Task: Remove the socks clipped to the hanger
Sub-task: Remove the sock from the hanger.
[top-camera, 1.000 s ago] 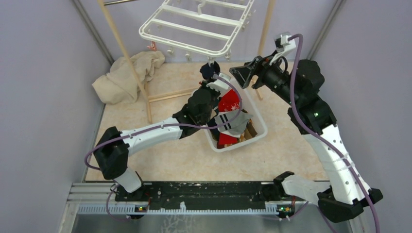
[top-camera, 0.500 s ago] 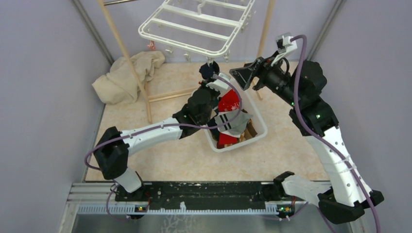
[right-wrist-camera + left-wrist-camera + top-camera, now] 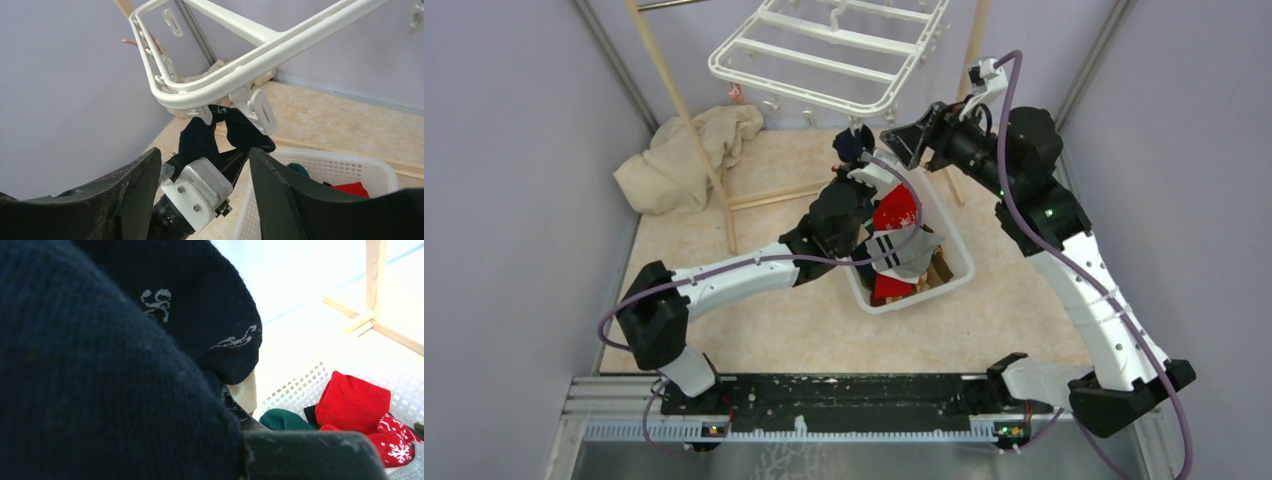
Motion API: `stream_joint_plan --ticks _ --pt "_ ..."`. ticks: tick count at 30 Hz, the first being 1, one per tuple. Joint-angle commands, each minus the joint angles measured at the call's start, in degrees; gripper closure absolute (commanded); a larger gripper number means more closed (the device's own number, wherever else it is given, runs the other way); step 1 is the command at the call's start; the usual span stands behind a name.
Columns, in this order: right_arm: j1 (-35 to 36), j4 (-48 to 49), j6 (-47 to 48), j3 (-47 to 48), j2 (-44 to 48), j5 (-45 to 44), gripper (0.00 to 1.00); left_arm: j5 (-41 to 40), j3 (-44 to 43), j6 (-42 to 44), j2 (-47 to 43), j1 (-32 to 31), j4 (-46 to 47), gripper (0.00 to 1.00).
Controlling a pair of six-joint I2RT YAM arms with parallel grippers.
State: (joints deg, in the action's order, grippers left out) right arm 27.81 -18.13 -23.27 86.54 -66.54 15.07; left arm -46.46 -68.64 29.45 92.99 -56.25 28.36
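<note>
The tan table (image 3: 754, 330) lies under everything, and the wooden poles (image 3: 692, 125) of a rack rise from its far side. The white hanger (image 3: 824, 55) hangs tilted above the far end of the table. A crumpled beige cloth (image 3: 686, 155) lies at the far left, against one pole. The white basket (image 3: 959, 262) sits mid-table, just right of my left arm, below the hanger's near corner. Loose socks are heaped in it: a red sock (image 3: 896, 210), a grey striped sock (image 3: 902, 252) lying over its near side, a red snowflake sock (image 3: 397, 442) and a green sock (image 3: 282, 419). My left pincer (image 3: 857, 168) reaches up over the basket's far end and is closed tight on the navy sock (image 3: 200, 135), whose dark knit, with pale squiggles, fills nearly all of my left wrist view. That sock runs from my grip up to the hanger's near corner, where its top sits at a small white clip (image 3: 202, 114); a second clip (image 3: 262, 107) dangles just beside it, in front of the sock's other fold. My right pincer (image 3: 900, 142) hovers to the right of that corner, pointing at it. Its fingers are spread wide and hold nothing, and the sock and clips show in the gap between them.
</note>
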Motion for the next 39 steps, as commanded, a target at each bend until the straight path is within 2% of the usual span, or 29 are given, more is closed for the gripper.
stream_joint_plan --ticks 1,7,15,26,34,39 --pt "2.0 5.0 1.0 3.9 -1.2 -0.3 0.35 -1.1 0.3 1.1 -1.0 -0.5 2.4 0.93" --pt "8.3 6.6 7.6 3.6 -3.0 -7.3 0.36 -1.2 0.2 2.3 -0.8 -0.5 2.8 0.93" --pt "9.2 9.5 9.9 3.3 -5.2 -9.4 0.35 -1.3 0.6 3.1 -0.5 -0.5 3.1 0.93" --pt "13.9 11.8 14.5 4.1 -8.4 -17.2 0.35 -1.3 -0.1 3.7 -0.1 -0.4 2.8 0.93" --pt "16.3 12.8 15.1 3.9 -9.4 -24.8 0.35 -1.1 0.1 2.9 -0.3 -0.5 2.2 0.93" --pt "16.6 13.0 15.1 4.3 -10.8 -26.2 0.35 -0.9 0.5 2.6 -0.4 -0.5 2.0 0.93"
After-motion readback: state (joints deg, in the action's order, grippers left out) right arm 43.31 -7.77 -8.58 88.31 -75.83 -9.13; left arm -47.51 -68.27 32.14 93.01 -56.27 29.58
